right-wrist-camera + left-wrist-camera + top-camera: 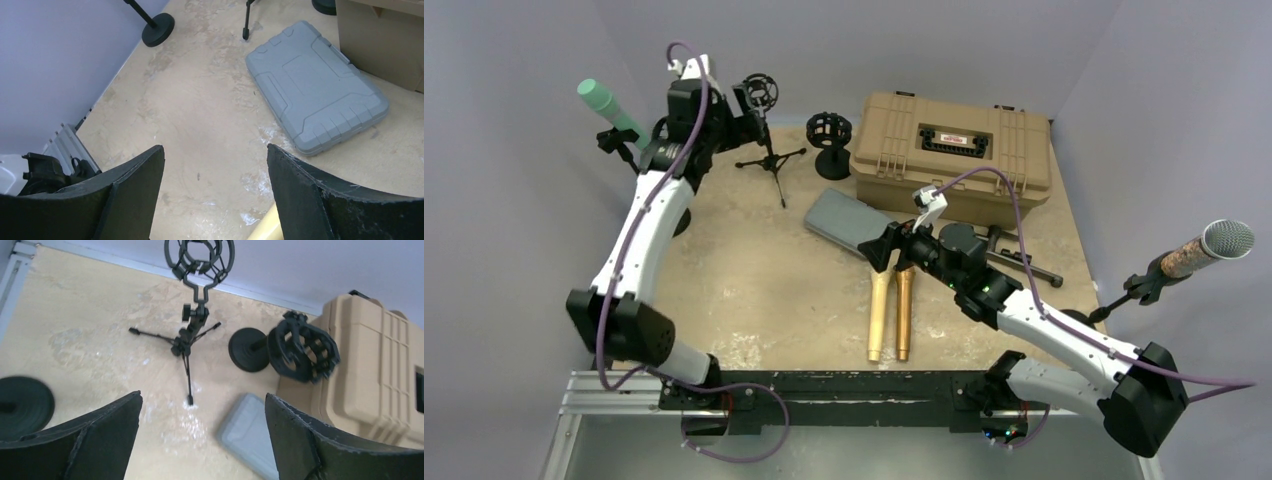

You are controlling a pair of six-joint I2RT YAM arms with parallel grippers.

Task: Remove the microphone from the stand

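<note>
A green microphone (608, 108) sits tilted in a black stand clip at the far left. A second microphone (1205, 248), with a silver grille and a brownish body, sits in a stand clip at the right edge. My left gripper (742, 106) is open and empty, raised at the back left between the green microphone and a tripod stand. In the left wrist view it (202, 397) looks down on that tripod (189, 342) and its empty shock mount (200, 259). My right gripper (890, 248) (215, 148) is open and empty, well above the table's middle.
Two gold microphones (890, 312) lie side by side just in front of the right gripper. A grey case (848, 220) lies flat in the middle. A tan case (954, 148) stands at the back right. A shock mount on a round base (829, 134) stands beside it.
</note>
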